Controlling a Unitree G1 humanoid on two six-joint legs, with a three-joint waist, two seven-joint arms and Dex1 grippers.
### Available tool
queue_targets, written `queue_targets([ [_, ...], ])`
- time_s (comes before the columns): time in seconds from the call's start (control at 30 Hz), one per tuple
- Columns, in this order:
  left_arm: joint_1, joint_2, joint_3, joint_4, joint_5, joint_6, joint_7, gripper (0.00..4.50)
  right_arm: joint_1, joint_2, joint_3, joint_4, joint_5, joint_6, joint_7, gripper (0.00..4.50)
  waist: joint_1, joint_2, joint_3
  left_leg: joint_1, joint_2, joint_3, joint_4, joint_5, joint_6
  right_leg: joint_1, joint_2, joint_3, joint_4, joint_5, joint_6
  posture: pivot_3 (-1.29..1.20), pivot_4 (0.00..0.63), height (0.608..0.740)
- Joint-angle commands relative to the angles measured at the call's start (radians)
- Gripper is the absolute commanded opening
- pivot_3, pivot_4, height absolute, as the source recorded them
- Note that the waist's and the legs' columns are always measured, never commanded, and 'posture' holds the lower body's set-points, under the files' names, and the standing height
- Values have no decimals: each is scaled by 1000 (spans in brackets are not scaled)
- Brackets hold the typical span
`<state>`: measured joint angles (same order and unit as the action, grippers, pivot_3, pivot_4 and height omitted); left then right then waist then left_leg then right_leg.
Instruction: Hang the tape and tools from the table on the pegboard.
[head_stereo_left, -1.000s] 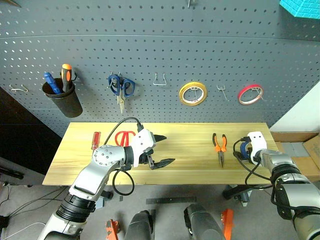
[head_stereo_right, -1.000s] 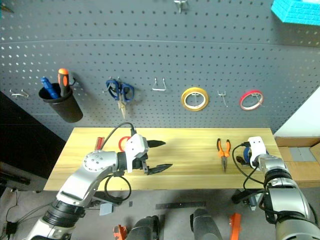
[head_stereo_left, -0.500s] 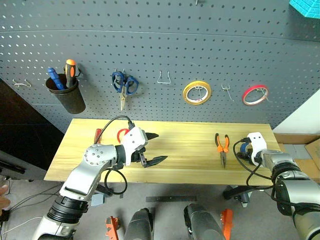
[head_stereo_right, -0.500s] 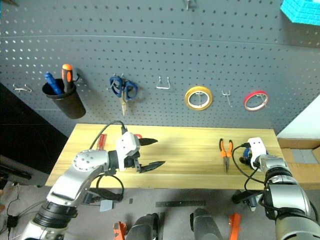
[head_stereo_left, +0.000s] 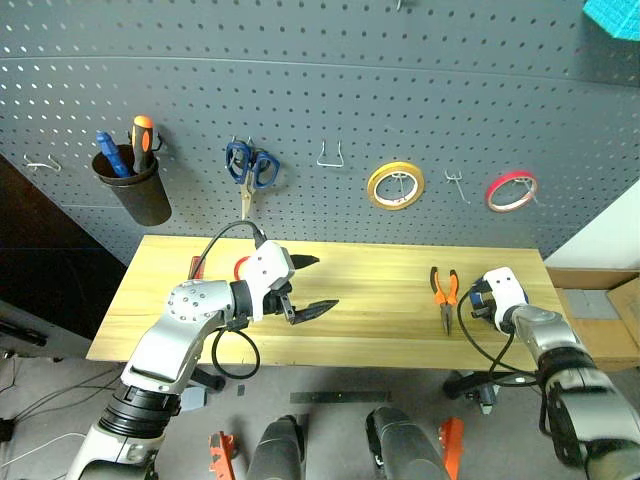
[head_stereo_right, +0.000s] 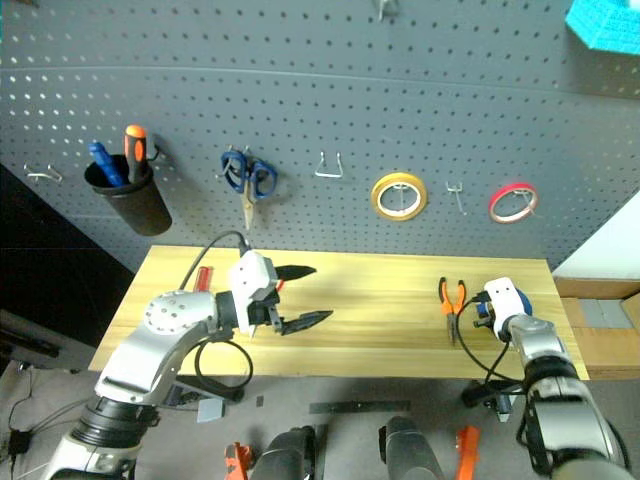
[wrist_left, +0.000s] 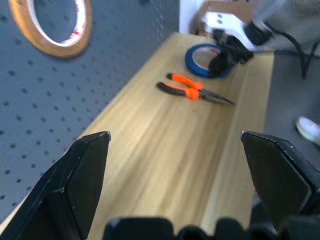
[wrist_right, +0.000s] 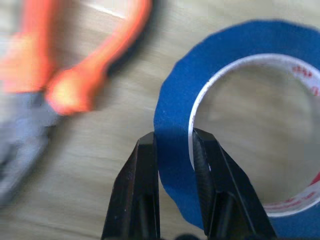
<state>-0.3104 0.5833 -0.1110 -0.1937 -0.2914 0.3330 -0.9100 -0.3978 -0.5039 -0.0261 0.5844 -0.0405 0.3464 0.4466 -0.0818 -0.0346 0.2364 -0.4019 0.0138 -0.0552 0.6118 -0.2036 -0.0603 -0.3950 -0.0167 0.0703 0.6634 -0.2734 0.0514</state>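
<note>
While nothing of the task hangs on the pegboard yet, right fingers pinch the blue tape at the tabletop's right end, pliers just beside. Red scissors and screwdriver lie far left, behind the wide-open, empty left gripper. Free hooks flank the yellow roll.

Wood-grain table, matt perforated pegboard, smooth blue tape, metal hooks
</note>
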Motion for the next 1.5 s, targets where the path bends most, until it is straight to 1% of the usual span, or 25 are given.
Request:
queue_targets([
  [0.03, -21, -10, 29, -34, -38, -3, -5, 4500, 149, -4, -71, -514, 18, 126, -59, 390, 1, 6, 2, -2, 0, 0, 0, 0, 0, -2, 0, 0, 1, 0, 0, -78, 233, 740],
  [0.1, -26, -13, 28, -36, -45, -5, -9, 4500, 213, 19, -101, -678, 23, 195, -101, 390, -1, 8, 3, -8, 0, 1, 0, 0, 0, -11, 0, 0, 3, 0, 0, -81, 236, 740],
  [0.17, -37, -24, 23, -38, -53, -13, -16, 4500, 305, 54, -97, -885, -12, 234, -155, 390, -1, 9, 4, -10, 0, 0, 0, 0, 0, -12, 0, 0, 3, 1, -1, -100, 244, 740],
  [0.2, -43, -29, 23, -38, -56, -13, -20, 4500, 340, 70, -87, -970, -29, 247, -178, 390, -1, 9, 4, -10, 0, -1, 0, 0, 0, -12, 0, -1, 2, 0, -1, -105, 247, 740],
  [0.3, -58, -36, 17, -25, -50, -19, -30, 4500, 439, 119, 3, -1191, -115, 218, -248, 390, -2, 9, 5, -11, 0, -1, 0, 0, 0, -12, 0, -1, 1, 0, 0, -120, 252, 740],
  [0.4, -70, -43, 16, -13, -48, -26, -37, 4500, 483, 150, 80, -1311, -204, 153, -310, 389, -7, 10, 6, -12, 0, 0, 0, 0, 0, -13, 0, 0, 0, 0, 0, -127, 255, 740],
  [0.5, -92, -63, 27, -3, -69, -16, -33, 4500, 457, 168, 139, -1348, -264, 85, -339, 389, -7, 9, 7, -12, 0, 1, 2, 0, 0, -13, 0, 0, 0, 0, 1, -135, 257, 740],
  [0.6, -109, -78, 38, -4, -94, -1, -31, 4500, 370, 167, 143, -1306, -261, 57, -315, 389, -8, 6, 9, -12, 0, 1, 3, 0, 0, -13, 0, 0, 1, 0, 1, -144, 262, 740],
  [0.73, -126, -94, 47, 1, -107, 17, -12, 4500, 238, 171, 94, -1138, -191, 10, -280, 389, -8, 2, 12, -12, 0, 0, 3, 0, 0, -13, 0, -1, 1, 0, 1, -150, 262, 740],
  [0.87, -127, -98, 40, -17, -125, 42, -7, 4500, 119, 169, 49, -944, -125, -46, -249, 389, -8, 1, 16, -13, 0, 0, 3, 0, 0, -13, 0, -1, 0, 3, -3, -140, 257, 740],
  [1.1, -131, -109, 42, -11, -89, 15, 41, 4500, 21, 158, 7, -687, -60, -117, -216, 389, -7, 1, 16, -14, 0, -1, 2, 0, 1, -13, -1, -2, 0, 3, -5, -127, 259, 740],
  [1.27, -120, -122, 45, -3, -87, -1, 62, 4500, 34, 172, 12, -631, -36, -87, -206, 389, -6, 2, 17, -14, 0, -1, 3, 0, 1, -13, -1, -2, 1, 4, -5, -122, 264, 740],
  [1.33, -117, -130, 47, 10, -71, -26, 77, 4500, 61, 198, 2, -656, -13, -35, -213, 1118, -5, 2, 17, -14, 0, -1, 3, 0, 1, -13, -1, -2, 1, 4, -5, -119, 264, 740],
  [1.37, -116, -131, 43, 28, -36, -64, 97, 4500, 84, 213, -1, -684, -4, 8, -220, 1382, -5, 2, 17, -14, 0, -1, 3, 0, 1, -13, -1, -2, 1, 4, -5, -119, 264, 740],
  [1.4, -115, -129, 38, 43, -12, -86, 109, 4500, 105, 228, -5, -714, 6, 45, -226, 1744, -4, 2, 17, -14, 0, -1, 3, 0, 1, -13, -1, -2, 1, 4, -5, -119, 265, 740],
  [1.5, -110, -119, 38, 62, -11, -90, 91, 4500, 166, 259, 7, -814, 11, 156, -233, 2798, -4, 2, 17, -14, 0, -2, 3, 0, 1, -13, -1, -2, 2, 4, -5, -122, 265, 740],
])
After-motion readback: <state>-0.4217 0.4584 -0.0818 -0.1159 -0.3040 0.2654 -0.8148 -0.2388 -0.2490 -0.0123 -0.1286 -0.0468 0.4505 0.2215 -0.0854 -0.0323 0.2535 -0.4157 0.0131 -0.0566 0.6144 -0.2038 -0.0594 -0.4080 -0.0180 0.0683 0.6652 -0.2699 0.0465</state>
